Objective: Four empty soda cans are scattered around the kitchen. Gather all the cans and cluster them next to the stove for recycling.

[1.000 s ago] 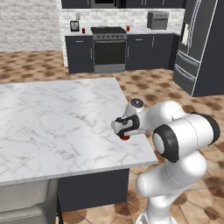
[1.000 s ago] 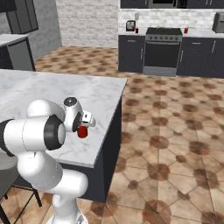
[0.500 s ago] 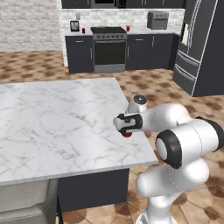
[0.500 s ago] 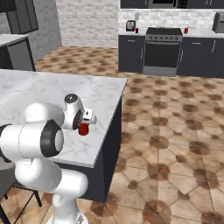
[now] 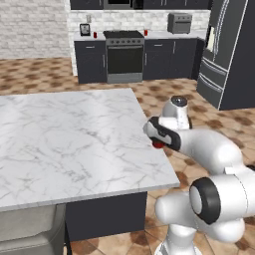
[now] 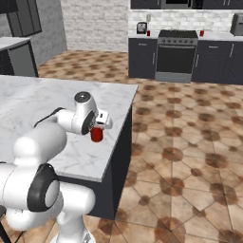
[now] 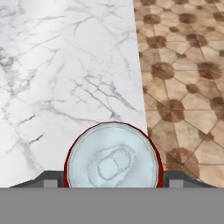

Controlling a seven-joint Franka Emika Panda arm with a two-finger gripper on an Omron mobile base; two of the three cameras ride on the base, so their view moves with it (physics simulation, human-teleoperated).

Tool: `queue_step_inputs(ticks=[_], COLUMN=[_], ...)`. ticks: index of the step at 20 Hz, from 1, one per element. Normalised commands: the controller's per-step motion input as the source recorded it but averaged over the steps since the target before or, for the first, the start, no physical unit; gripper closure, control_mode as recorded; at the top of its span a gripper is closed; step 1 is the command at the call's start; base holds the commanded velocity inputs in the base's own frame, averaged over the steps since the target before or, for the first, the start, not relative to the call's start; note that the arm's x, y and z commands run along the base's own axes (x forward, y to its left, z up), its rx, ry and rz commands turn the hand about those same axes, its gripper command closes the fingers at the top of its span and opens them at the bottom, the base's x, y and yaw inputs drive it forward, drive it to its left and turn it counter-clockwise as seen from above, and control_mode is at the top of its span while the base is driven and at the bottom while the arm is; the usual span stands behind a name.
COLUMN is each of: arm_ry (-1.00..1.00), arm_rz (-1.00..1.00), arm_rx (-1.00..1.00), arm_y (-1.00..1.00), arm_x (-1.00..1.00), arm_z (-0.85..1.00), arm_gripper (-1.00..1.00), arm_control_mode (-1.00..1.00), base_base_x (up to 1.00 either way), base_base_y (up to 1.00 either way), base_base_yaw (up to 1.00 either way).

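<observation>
One red soda can (image 6: pixel 97 135) held upright between the gripper (image 7: pixel 113 180) fingers above the marble island counter (image 5: pixel 60 139) edge

Legible text, labels, brands, numbers: none recorded. The small red cylindrical soda can (image 7: pixel 112 155) with silver top carries no readable marking. Distant appliance fronts too small to read.

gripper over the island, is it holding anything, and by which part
The tool straddles a soda can near the marble island's edge, fingertips at its upper sides; it actually grips the can.
</observation>
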Motion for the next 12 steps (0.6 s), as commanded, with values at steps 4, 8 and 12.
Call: queue_step_inputs(ticks=[4,8,12], arm_ry=[0.0,-0.03,-0.1], arm_rz=[-0.03,-0.02,0.0], arm_rx=[0.0,0.0,0.01], arm_y=[-0.48,-0.39,-0.35], arm_x=[-0.56,-0.62,-0.76], arm_z=[0.54,0.53,0.44], arm_gripper=[1.0,1.0,1.0], arm_control_mode=[-1.0,-1.0,-1.0], base_base_x=[0.0,0.0,0.0], base_base_y=[0.0,0.0,0.0], base_base_yaw=[0.0,0.0,0.0])
